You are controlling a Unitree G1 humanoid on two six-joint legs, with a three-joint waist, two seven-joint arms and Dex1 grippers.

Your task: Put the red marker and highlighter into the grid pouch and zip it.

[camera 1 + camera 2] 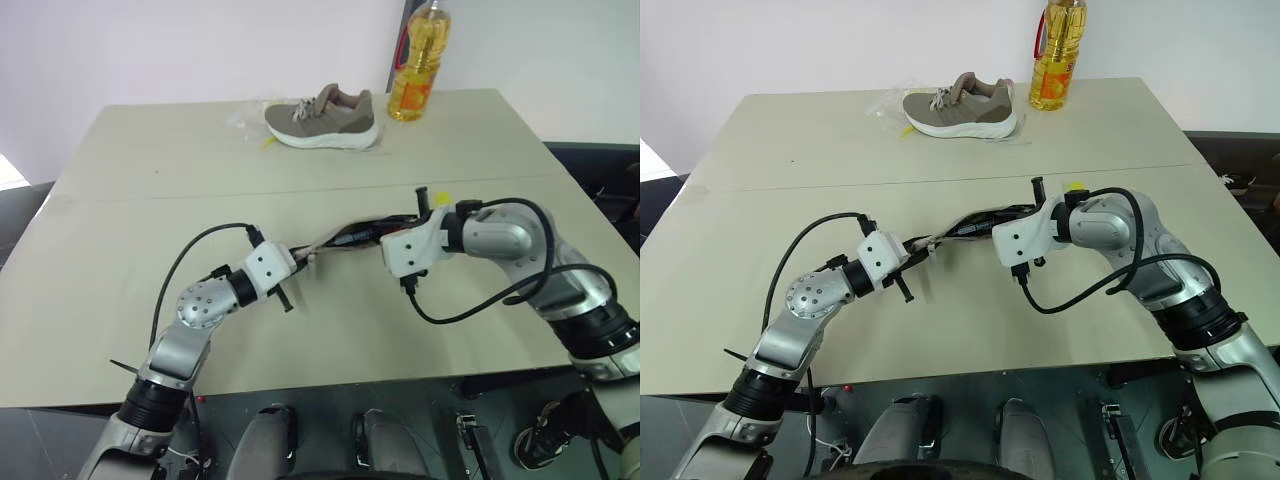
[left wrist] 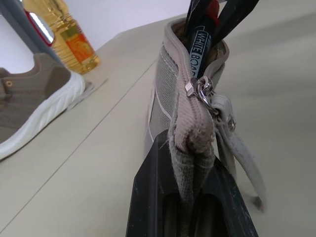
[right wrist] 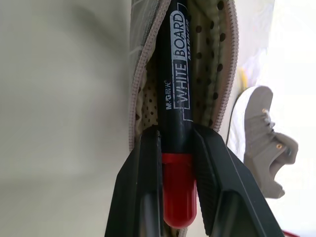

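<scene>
The grid pouch (image 2: 165, 84) hangs above the table between my two grippers, its zip open and its mouth gaping. My left gripper (image 2: 190, 163) is shut on the pouch's fabric end, just below the metal zip pull (image 2: 202, 91). The red marker (image 3: 175, 98) has a black body with white lettering and a red end. Its black part sits inside the pouch mouth. My right gripper (image 3: 176, 131) is shut on the marker where black meets red. A bit of yellow (image 1: 440, 198) peeks from behind my right wrist; I cannot tell whether it is the highlighter.
A brown and white shoe (image 1: 322, 118) lies on a clear wrapper at the far side of the beige table (image 1: 150, 200). A bottle of yellow oil (image 1: 420, 65) stands to its right. A seam runs across the table's middle.
</scene>
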